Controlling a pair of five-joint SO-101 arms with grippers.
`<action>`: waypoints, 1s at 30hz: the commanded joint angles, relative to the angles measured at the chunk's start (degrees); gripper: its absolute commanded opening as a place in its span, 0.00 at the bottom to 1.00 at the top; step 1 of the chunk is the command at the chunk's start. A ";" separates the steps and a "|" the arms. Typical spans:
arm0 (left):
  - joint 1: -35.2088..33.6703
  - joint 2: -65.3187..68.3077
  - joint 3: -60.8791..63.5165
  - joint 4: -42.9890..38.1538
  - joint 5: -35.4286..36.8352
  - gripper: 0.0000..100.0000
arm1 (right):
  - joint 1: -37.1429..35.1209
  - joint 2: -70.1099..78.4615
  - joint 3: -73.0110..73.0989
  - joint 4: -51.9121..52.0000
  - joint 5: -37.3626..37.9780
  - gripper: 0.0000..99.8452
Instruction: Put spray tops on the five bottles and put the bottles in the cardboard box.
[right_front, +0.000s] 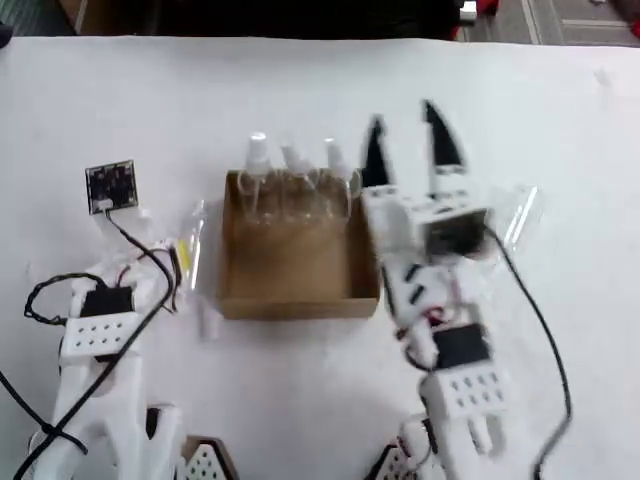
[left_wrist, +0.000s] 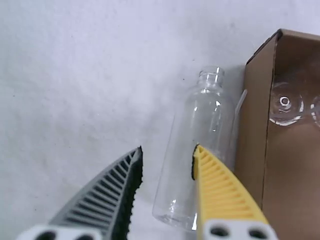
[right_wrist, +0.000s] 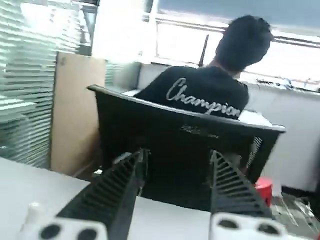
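Three capped bottles (right_front: 290, 195) stand in a row against the far wall of the cardboard box (right_front: 300, 290), their white spray tops (right_front: 258, 150) rising above its rim. The box sits at the middle of the table (right_front: 300, 80), between the two arms.

One uncapped bottle (left_wrist: 200, 145) of clear plastic lies on its side on the table just left of the box, along the outer face of the box's left wall (left_wrist: 255, 140). In the high view it appears as a clear shape (right_front: 195, 232) beside that wall. The left hand (left_wrist: 168, 150) hangs over this bottle with its fingers apart, the grey finger (left_wrist: 117, 200) on the bare-table side and the yellow finger (left_wrist: 220, 195) across the bottle's body on the box side. Whether either finger touches the bottle cannot be told. Past the box wall, the left wrist view shows the clear bodies of the bottles standing inside.

The right hand (right_front: 402, 118) is raised just right of the box's far right corner and points toward the far edge of the table. Its two black fingers (right_wrist: 120, 185) are spread, with nothing between them. A clear plastic item (right_front: 520, 212) lies on the table just right of the right arm; its kind cannot be told.

A small white piece (right_front: 210, 325) lies on the table near the box's near left corner.
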 joint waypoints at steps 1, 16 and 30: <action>0.84 -1.63 -0.44 -0.26 -0.35 0.16 | 10.24 -12.97 -7.30 21.76 -7.91 0.17; 0.48 -1.89 1.32 -1.93 -0.62 0.16 | 20.79 -20.97 1.76 45.58 -8.44 0.17; -6.37 -1.98 -2.64 0.79 -2.81 0.16 | 16.75 -31.78 28.57 34.07 1.23 0.01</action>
